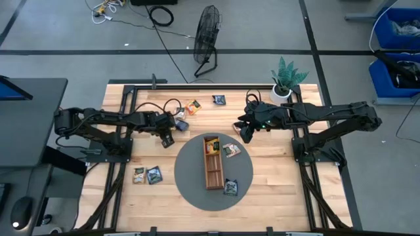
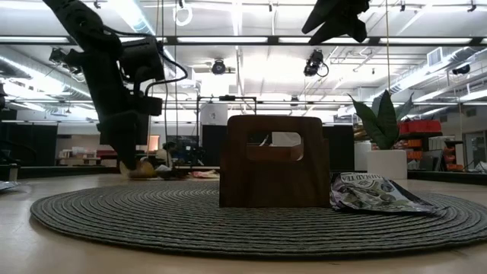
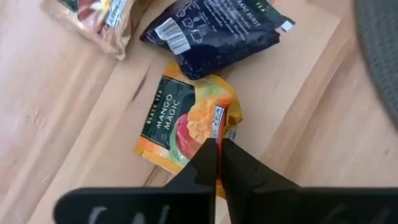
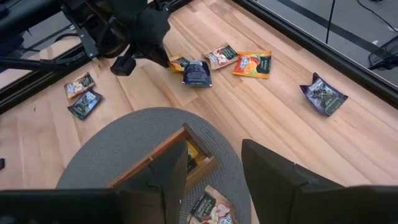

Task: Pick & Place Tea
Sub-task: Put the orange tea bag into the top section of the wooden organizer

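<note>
An orange "Mango Magic" tea sachet (image 3: 180,121) lies flat on the wooden table, left of the round grey mat (image 1: 190,190). My left gripper (image 3: 217,148) comes down on it, shut on its edge. A dark blue sachet (image 3: 214,31) and a tan one (image 3: 93,15) lie just beyond it. The brown wooden tray (image 1: 212,164) stands on the mat, an orange sachet in its far compartment. My right gripper (image 4: 211,177) hangs open above the mat's far right side, holding nothing. My left gripper pinches the orange sachet's side edge (image 3: 219,124) between its two fingertips. The fingers slant down from above, coming from the table's left. The rest of the sachet lies flat on the table.
Two sachets (image 1: 231,150) (image 1: 230,188) lie on the mat beside the tray. Two more (image 1: 147,175) lie near the table's left front. An orange sachet (image 1: 192,107) and a dark one (image 1: 218,99) lie near the far edge. A potted plant (image 1: 284,82) stands at the far right.
</note>
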Robot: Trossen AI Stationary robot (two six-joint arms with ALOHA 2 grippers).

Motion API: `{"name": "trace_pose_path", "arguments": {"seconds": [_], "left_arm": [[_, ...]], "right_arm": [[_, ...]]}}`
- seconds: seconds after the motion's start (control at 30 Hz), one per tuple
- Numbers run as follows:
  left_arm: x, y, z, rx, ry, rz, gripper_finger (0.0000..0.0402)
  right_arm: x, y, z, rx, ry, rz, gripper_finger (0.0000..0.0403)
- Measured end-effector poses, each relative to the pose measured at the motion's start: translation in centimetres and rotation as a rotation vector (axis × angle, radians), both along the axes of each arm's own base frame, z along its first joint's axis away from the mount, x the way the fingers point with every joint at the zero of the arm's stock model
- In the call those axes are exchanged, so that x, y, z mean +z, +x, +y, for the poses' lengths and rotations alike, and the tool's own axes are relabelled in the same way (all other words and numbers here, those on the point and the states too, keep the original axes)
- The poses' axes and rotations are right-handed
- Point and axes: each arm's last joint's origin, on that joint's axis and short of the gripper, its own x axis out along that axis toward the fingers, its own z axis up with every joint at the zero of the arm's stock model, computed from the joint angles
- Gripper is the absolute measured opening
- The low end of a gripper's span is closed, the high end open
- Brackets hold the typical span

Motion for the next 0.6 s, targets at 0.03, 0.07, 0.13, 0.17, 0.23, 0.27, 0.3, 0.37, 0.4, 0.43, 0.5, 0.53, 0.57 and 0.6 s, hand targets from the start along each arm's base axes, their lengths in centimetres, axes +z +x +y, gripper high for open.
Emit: {"name": "trace_pose_path", "arguments": {"seconds": [0.03, 0.07, 0.13, 0.17, 0.23, 0.27, 0.3, 0.37, 0.4, 0.43, 0.5, 0.53, 0.57, 0.6], "left_arm": [[0.2, 0.1, 0.0, -0.001, -0.005, 0.004, 0.001], [0.4, 0.1, 0.0, -0.002, -0.008, 0.011, 0.001], [0.7, 0.3, -0.1, -0.009, -0.011, 0.02, 0.001], [1.0, 0.4, -0.2, -0.013, -0.012, 0.026, 0.0008], [1.6, 0.6, -0.4, -0.026, -0.016, 0.039, 0.0006], [2.0, 0.9, -0.5, -0.035, -0.015, 0.039, 0.0006], [2.5, 1.2, -0.7, -0.045, -0.013, 0.034, 0.0005], [3.6, 1.7, -1.1, -0.069, -0.011, 0.028, 0.0005], [4.2, 2.1, -1.3, -0.082, -0.005, 0.021, 0.0005], [4.8, 2.4, -1.6, -0.099, 0.006, 0.014, 0.0004], [6.2, 3.0, -2.2, -0.137, 0.038, 0.01, 0.0004], [6.8, 3.3, -2.5, -0.157, 0.056, 0.007, 0.0004], [7.5, 3.6, -2.9, -0.181, 0.077, 0.001, 0.0004], [8.1, 3.9, -3.2, -0.197, 0.097, -0.009, 0.0004]], "right_arm": [[0.0, 0.0, 0.0, 0.0, 0.0, -0.001, 0.0161], [0.0, 0.0, 0.0, -0.001, 0.001, -0.002, 0.0161], [0.0, 0.0, -0.1, -0.005, 0.003, -0.005, 0.0161], [0.0, 0.0, -0.1, -0.007, 0.004, -0.007, 0.0161], [0.1, 0.1, -0.3, -0.01, 0.011, -0.012, 0.0161], [0.1, 0.1, -0.4, -0.005, 0.02, -0.021, 0.0161], [0.2, 0.2, -0.5, 0.003, 0.031, -0.032, 0.0161], [0.3, 0.3, -0.7, 0.026, 0.061, -0.053, 0.0161], [0.5, 0.4, -0.8, 0.043, 0.081, -0.068, 0.0161], [0.6, 0.5, -1.0, 0.059, 0.098, -0.085, 0.0161], [0.8, 0.7, -1.2, 0.091, 0.131, -0.114, 0.0161], [0.9, 0.8, -1.4, 0.104, 0.146, -0.127, 0.0161], [1.0, 0.8, -1.5, 0.12, 0.165, -0.14, 0.0161], [1.1, 0.9, -1.7, 0.131, 0.185, -0.153, 0.0161]]}}
